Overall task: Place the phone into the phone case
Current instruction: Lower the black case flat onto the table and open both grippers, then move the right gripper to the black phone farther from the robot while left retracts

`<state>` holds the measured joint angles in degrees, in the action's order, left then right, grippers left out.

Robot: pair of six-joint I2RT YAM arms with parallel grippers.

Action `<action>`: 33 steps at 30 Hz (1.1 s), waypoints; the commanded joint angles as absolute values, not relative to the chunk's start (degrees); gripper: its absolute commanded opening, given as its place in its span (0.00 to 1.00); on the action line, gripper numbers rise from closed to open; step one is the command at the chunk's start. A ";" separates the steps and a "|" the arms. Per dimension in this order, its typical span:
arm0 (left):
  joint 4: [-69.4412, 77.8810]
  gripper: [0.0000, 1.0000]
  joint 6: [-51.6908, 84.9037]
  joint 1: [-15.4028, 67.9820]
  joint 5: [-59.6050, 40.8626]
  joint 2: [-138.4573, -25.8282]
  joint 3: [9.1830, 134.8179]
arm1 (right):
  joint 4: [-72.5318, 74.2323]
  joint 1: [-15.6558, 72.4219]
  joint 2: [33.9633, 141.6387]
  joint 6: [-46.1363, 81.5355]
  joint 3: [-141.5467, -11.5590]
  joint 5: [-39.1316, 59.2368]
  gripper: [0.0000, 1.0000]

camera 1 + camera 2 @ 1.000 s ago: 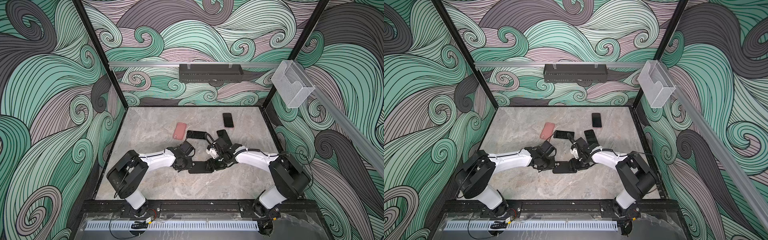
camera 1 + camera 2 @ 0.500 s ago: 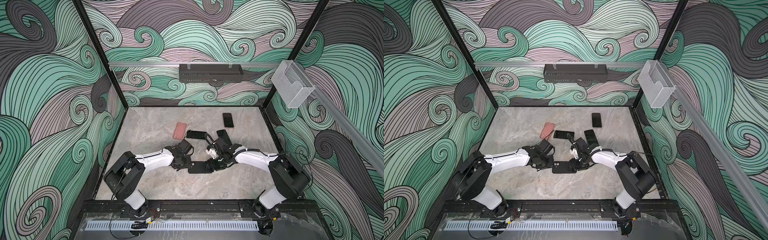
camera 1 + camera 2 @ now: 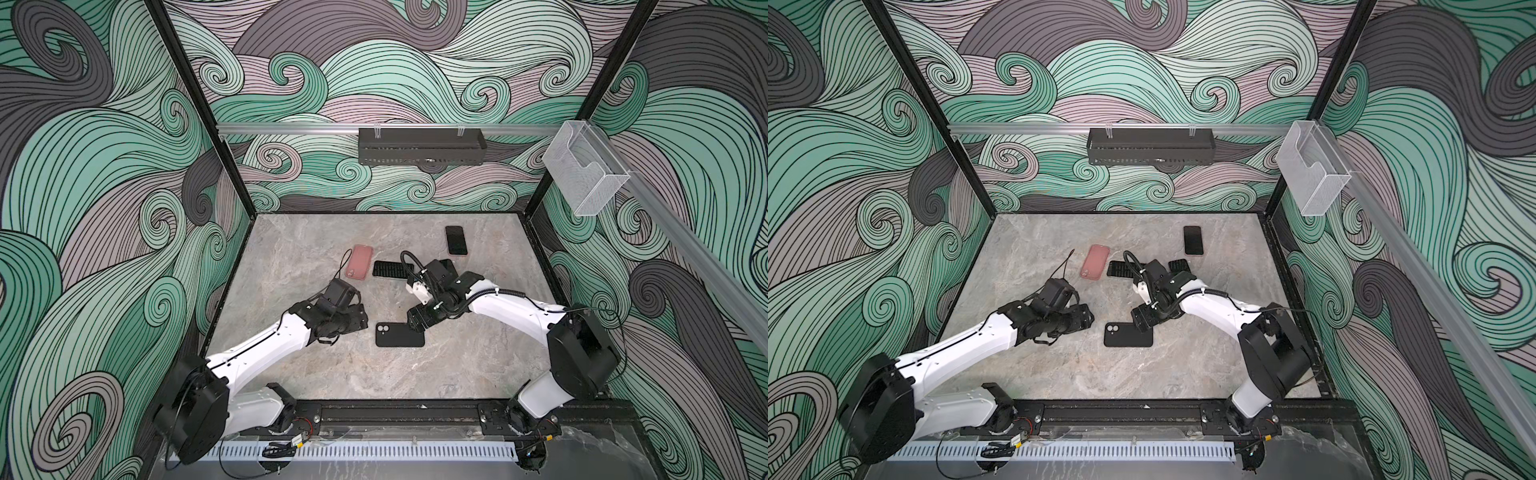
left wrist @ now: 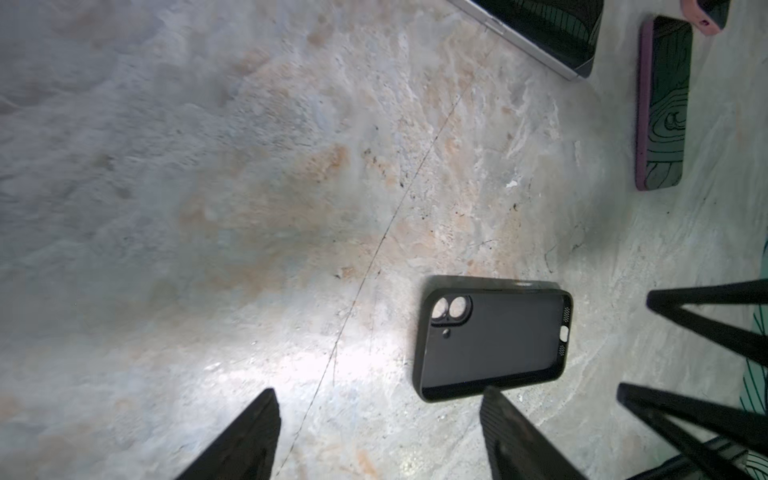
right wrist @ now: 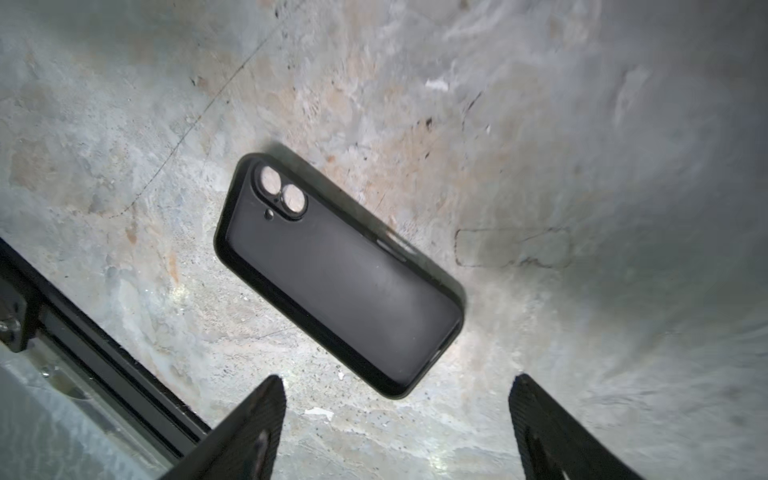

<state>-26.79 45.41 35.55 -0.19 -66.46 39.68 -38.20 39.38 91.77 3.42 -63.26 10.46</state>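
An empty black phone case lies flat on the marble table, inner side up, with the table showing through its camera holes. My left gripper is open a short way left of the case, holding nothing. My right gripper is open just above the case's right end, with bare table between its fingers. A dark-screened phone lies flat at the back right, away from both grippers.
A pink case and a black ribbed slab lie mid-table behind the grippers. Another dark slab is partly hidden by the right arm. A black rail edges the table's front.
Both grippers have opened and let go of the black case, which now lies on the table. The left gripper has drawn back to the left, off the case's end.
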 commanded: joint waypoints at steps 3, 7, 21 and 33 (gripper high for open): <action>-31.10 0.88 43.14 34.61 5.13 -57.65 36.20 | -42.36 39.39 96.05 -15.28 -71.43 3.32 1.00; -32.63 0.94 43.02 34.30 6.45 -50.45 34.08 | -45.32 38.49 103.81 -23.20 -80.06 2.17 0.99; -37.97 0.94 45.04 33.84 5.80 -42.96 31.22 | -48.00 33.43 123.07 -38.19 -104.19 4.78 1.00; -37.71 0.94 44.12 33.80 4.31 -41.71 29.81 | -52.35 30.83 134.44 -38.33 -120.37 13.30 1.00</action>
<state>-36.45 44.58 34.11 4.97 -42.48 30.15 -49.06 30.98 133.56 -37.08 -117.03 7.29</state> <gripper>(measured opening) 0.939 0.996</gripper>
